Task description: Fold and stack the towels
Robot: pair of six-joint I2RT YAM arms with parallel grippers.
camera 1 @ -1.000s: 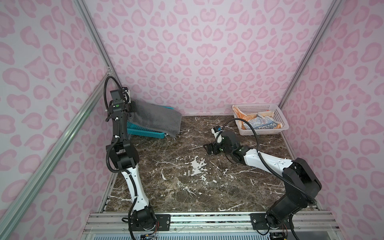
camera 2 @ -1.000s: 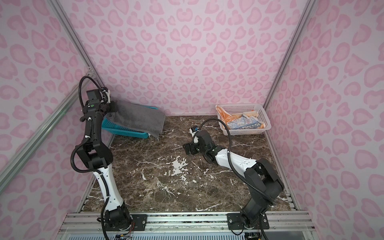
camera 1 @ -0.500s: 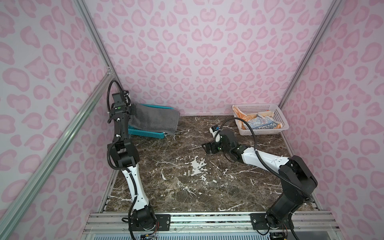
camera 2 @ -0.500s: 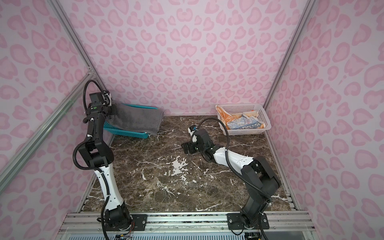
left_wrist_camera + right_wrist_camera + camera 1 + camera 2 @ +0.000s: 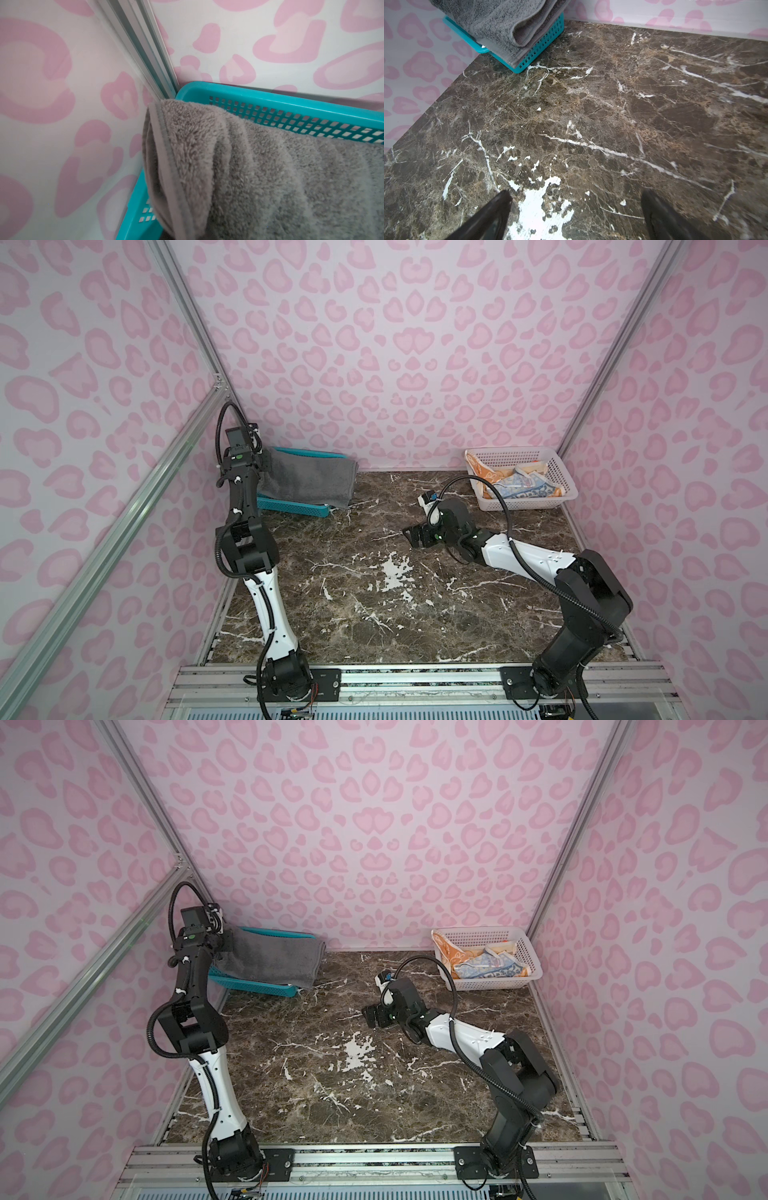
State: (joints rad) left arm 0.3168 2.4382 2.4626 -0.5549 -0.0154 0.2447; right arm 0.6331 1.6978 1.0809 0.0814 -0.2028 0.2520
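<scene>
Fingers of left gripper (image 5: 265, 461) pinch grey towel (image 5: 311, 481), lowered onto far-left teal basket (image 5: 291, 511) — 1 nearly stacked; right gripper (image 5: 576, 193) spread, empty.

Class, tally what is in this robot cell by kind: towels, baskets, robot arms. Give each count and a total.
Towels: 3 (grey towel, orange towel, multicolour towel)
Baskets: 2 (teal basket, white basket)
Robot arms: 2 (left arm, right arm)
Total: 7

Terry towel (image 5: 311, 479) lies on back-left tray (image 5: 295, 509); basket (image 5: 528, 502) back right.
</scene>
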